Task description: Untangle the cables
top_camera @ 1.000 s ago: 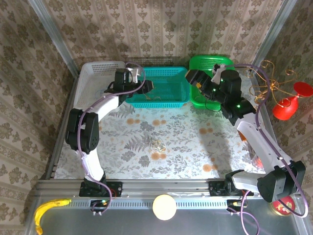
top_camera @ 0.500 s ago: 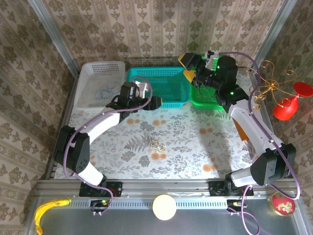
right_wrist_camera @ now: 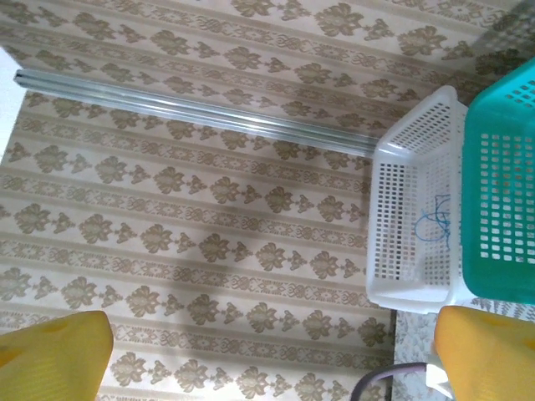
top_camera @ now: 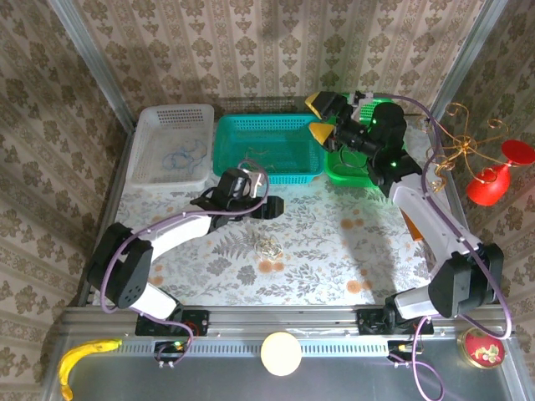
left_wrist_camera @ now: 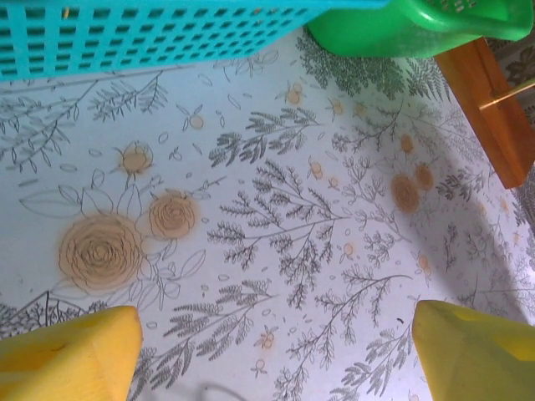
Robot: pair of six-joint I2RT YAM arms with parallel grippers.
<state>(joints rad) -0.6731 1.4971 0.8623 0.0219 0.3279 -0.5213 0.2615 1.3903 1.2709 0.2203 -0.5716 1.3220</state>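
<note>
A small pale clump of cables (top_camera: 267,245) lies on the flowered cloth near the table's middle. My left gripper (top_camera: 273,206) hovers just behind it, open, and in the left wrist view its yellow fingers (left_wrist_camera: 73,351) frame bare cloth, with the left gripper (left_wrist_camera: 276,355) holding nothing. A blue cable (top_camera: 185,156) lies in the white basket (top_camera: 159,117) and also shows there as a blue cable (right_wrist_camera: 435,221). A gold cable (top_camera: 263,153) lies in the teal basket (top_camera: 251,125). My right gripper (top_camera: 320,117) is raised above the green basket (top_camera: 338,171), open and empty, facing the wall (right_wrist_camera: 209,209).
A gold curly wire stand (top_camera: 464,146) and a red goblet (top_camera: 493,180) sit at the right edge. The teal basket's wall (left_wrist_camera: 167,33), the green basket (left_wrist_camera: 401,25) and a wooden block (left_wrist_camera: 493,109) lie ahead of the left gripper. A banana (top_camera: 84,355) lies on the near shelf.
My left gripper came away from the teal basket to above the cloth near the clump, its jaws spreading wider. My right gripper lifted from the green basket and turned toward the wall.
</note>
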